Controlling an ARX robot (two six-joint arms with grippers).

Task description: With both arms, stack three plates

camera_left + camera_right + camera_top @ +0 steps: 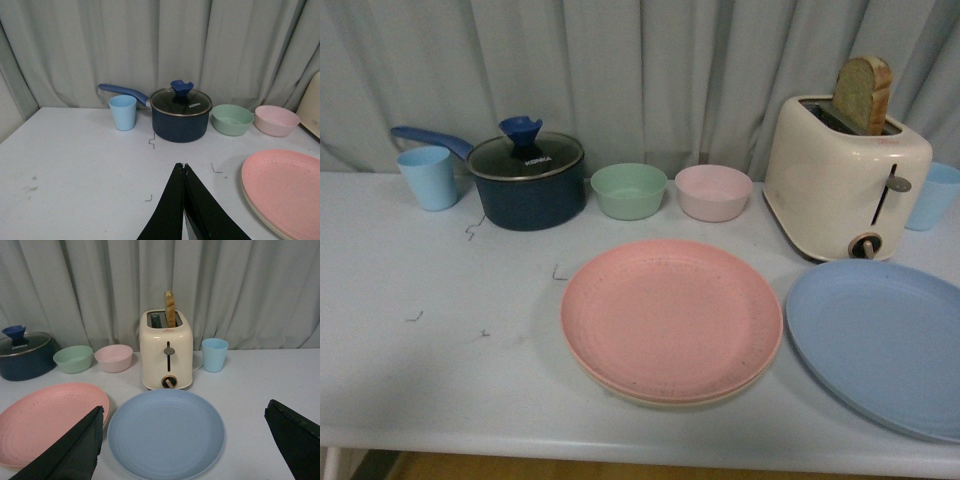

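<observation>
The pink plate (670, 318) lies at the middle of the table (440, 370), seated on the beige plate (665, 401), whose cream rim shows just under its near edge. Two of the three plates are thus stacked. The blue plate (885, 345) lies alone to the right, near the pair but apart from it, in front of the toaster (845, 180); its right edge runs out of the front view.

The step in hand is judged to be the last one, setting the blue plate on the pink.

The right gripper (184, 410) has its jaws wide, with one black finger showing on each side of the blue plate, and it appears to touch nothing. The left gripper (183, 166) has its jaws closed tip to tip on nothing, over bare table to the left of the stack.

The next move calls for the right jaws to come down on the blue plate's near rim, pinch it, lift it clear and carry it leftward until it is centred over the stack. The shallow rim probably gives little purchase, so the plate may slip.

Behind stand a lidded pot (528, 180), a green bowl (629, 190) and a pink bowl (713, 192).
</observation>
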